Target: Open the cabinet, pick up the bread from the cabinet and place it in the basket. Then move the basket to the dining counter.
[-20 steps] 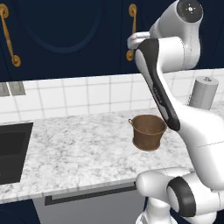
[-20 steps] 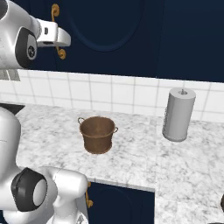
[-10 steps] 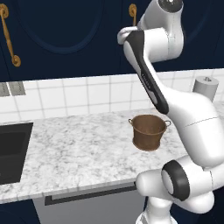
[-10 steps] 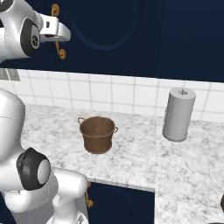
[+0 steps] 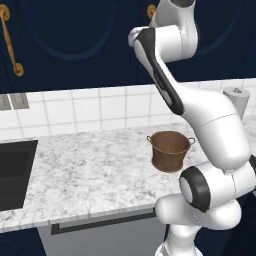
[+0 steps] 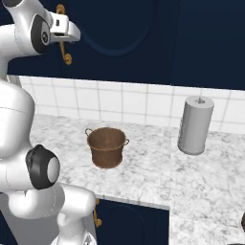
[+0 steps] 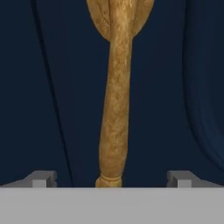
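The claw (image 7: 111,177) sits wide open with nothing in it, its two grey tips (image 7: 40,178) standing well apart on either side of the brass handle (image 7: 114,109) in the hand view. The handle runs up the middle of that view, roughly centred between the tips, against the dark navy cabinet door (image 7: 57,87).

The door is shut, so the bread, which the task says is inside, cannot be seen. In the right base view the hand (image 6: 62,29) is up at the handle (image 6: 63,48) on the cabinet (image 6: 124,38).

Below, the basket (image 5: 170,150) stands upright and empty on the marble worktop (image 5: 90,170), apart from the arm. A grey roll (image 6: 194,125) stands further along the same top, well apart from the basket.

The risks lie mostly in the grip and the pull. The handle is slim and rounded, tapering towards its lower end, so if the claw closes there the tips may slide off once pulling starts. Closing before the tips reach past the handle would likely pinch only its front and slip. Pushing too deep could jam the tips against the door panel. A straight pull, not following the door's swing, could twist the grip loose. The elbow is clear of the basket.
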Robot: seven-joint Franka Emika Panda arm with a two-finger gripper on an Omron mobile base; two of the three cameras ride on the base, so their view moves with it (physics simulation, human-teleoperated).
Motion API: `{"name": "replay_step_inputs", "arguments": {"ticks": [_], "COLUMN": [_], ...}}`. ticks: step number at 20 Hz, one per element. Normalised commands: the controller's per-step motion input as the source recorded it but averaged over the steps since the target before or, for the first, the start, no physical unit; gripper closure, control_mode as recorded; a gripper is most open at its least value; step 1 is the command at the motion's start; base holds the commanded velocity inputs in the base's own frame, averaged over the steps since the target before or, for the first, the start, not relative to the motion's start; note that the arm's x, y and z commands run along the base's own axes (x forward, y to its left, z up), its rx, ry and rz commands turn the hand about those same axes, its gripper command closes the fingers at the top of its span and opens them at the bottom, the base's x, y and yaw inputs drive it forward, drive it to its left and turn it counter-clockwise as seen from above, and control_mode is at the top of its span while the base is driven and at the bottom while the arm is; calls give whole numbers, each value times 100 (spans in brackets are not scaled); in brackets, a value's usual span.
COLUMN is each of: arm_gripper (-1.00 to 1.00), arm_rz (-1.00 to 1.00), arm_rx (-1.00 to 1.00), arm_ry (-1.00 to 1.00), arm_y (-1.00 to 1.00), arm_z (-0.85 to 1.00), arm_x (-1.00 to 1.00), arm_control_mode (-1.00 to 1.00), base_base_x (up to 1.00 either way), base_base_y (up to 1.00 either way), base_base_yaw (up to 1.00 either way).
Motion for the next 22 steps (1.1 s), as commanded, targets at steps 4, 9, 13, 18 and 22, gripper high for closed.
{"name": "replay_step_inputs", "arguments": {"ticks": [4,9,13,18,22], "arm_gripper": [-100,100,100,100,100], "arm_rz": [0,0,0,0,-2], "arm_rx": [0,0,0,0,6], "arm_ry": [0,-1,0,0,0], "arm_y": [0,6,5,-2,-81], "arm_z": [-19,-29,-32,-43,-19], "arm_x": [36,39,54,59,-6], "arm_control_mode": [-100,-100,-100,-100,-100], "base_base_x": [0,0,0,0,0], "base_base_y": [0,0,0,0,0], "base_base_yaw": [0,0,0,0,0]}}
